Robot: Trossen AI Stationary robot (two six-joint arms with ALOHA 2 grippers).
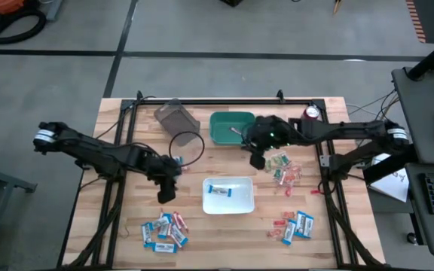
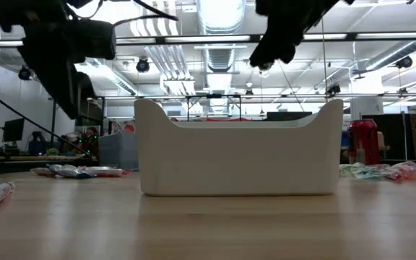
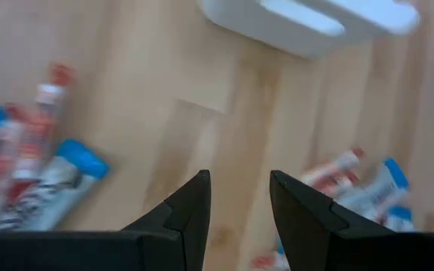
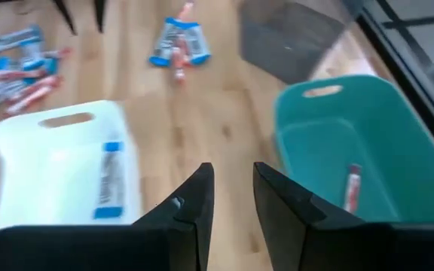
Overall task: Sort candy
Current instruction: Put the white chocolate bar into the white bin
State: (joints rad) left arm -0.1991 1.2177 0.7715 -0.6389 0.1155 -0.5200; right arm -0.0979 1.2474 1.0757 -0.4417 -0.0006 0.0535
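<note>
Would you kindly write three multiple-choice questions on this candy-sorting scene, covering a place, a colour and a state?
1. Where does the white bin sit?
A. Beside the red can
B. Mid-table, between two candy piles
C. Off the table

2. What colour is the bin holding one pinkish stick?
A. Teal
B. Yellow
C. Black

3. What state is the left hand in?
A. Gripping a packet
B. Inside the white bin
C. Open, empty, above the wood

Answers: 1 B, the high view shows piles on either side of it; 2 A, the right wrist view shows teal walls; 3 C, bare wood shows between its fingers.
</note>
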